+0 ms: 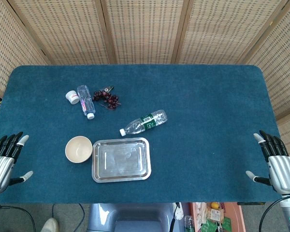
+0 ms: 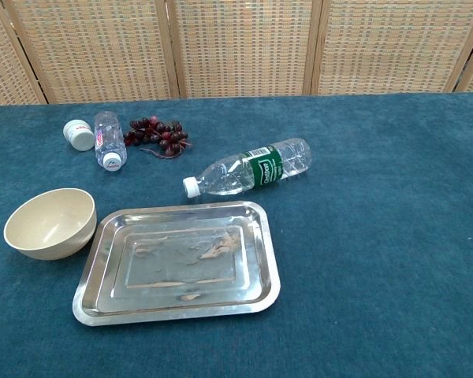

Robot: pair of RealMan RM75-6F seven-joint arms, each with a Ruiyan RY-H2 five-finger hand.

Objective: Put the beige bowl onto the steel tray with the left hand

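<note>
The beige bowl (image 1: 78, 149) (image 2: 50, 223) stands upright on the blue cloth, just left of the steel tray (image 1: 121, 159) (image 2: 180, 261), which holds nothing. My left hand (image 1: 5, 162) rests open at the table's left edge, well to the left of the bowl, fingers spread and holding nothing. Far across the table, my right hand (image 1: 276, 163) is open at the right edge with nothing in it. Neither hand shows in the chest view.
A clear bottle with a green label (image 1: 145, 122) (image 2: 248, 166) lies on its side behind the tray. Further back left lie a small bottle (image 1: 86, 101) (image 2: 108, 138), a white jar (image 1: 72, 97) (image 2: 80, 134) and dark grapes (image 1: 107, 98) (image 2: 156, 135). Wicker screens stand behind.
</note>
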